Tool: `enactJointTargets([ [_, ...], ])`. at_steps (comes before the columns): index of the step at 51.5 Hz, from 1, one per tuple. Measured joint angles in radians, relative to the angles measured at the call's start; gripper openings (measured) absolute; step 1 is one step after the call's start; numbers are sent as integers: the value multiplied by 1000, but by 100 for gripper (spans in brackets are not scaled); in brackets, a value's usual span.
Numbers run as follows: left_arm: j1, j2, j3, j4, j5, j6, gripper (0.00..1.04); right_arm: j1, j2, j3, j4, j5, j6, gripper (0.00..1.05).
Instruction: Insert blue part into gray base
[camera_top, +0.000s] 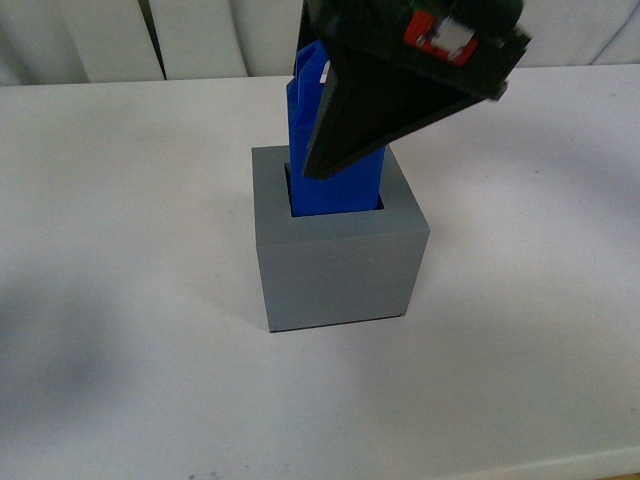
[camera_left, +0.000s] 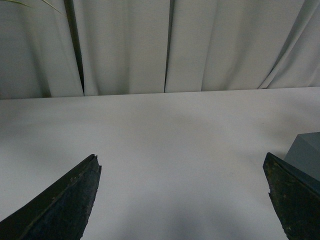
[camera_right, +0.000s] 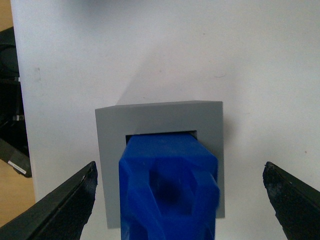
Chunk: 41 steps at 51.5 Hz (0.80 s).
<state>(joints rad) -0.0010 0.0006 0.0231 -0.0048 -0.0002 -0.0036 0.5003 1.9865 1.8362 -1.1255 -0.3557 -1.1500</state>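
The gray base (camera_top: 335, 268) stands in the middle of the white table. The blue part (camera_top: 345, 180) stands upright with its lower end inside the base's square recess; most of it sticks out above. My right gripper (camera_top: 330, 150) hangs over it, open, its dark finger in front of the part. In the right wrist view the blue part (camera_right: 167, 185) with its loop handle sits between the wide-apart fingers (camera_right: 70, 205), untouched, inside the gray base (camera_right: 110, 150). My left gripper (camera_left: 182, 200) is open and empty over bare table; a corner of the gray base (camera_left: 306, 155) shows beside one finger.
White table (camera_top: 120, 300) all round the base. Pale curtains (camera_left: 125, 45) hang behind the far table edge. In the right wrist view, dark equipment (camera_right: 10, 100) and a wood-coloured floor show beyond the table's edge.
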Motion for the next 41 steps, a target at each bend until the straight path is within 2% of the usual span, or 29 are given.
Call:
enactJointTargets([
  [11, 0, 0, 0, 0, 0, 0, 99, -66, -107, -39, 42, -114, 16, 97],
  [14, 0, 0, 0, 0, 0, 0, 99, -94, -170, -94, 58, -164, 16, 97],
  [19, 0, 0, 0, 0, 0, 0, 99, -145, -276, -228, 167, -242, 51, 97],
  [28, 0, 0, 0, 0, 0, 0, 99, -266, -474, -589, 640, -344, 314, 97],
  [35, 0, 0, 0, 0, 0, 0, 99, -367, -599, -903, 1097, -274, 617, 97],
  [41, 0, 0, 0, 0, 1, 0, 99, -380, -603, -960, 1151, -272, 703, 97],
])
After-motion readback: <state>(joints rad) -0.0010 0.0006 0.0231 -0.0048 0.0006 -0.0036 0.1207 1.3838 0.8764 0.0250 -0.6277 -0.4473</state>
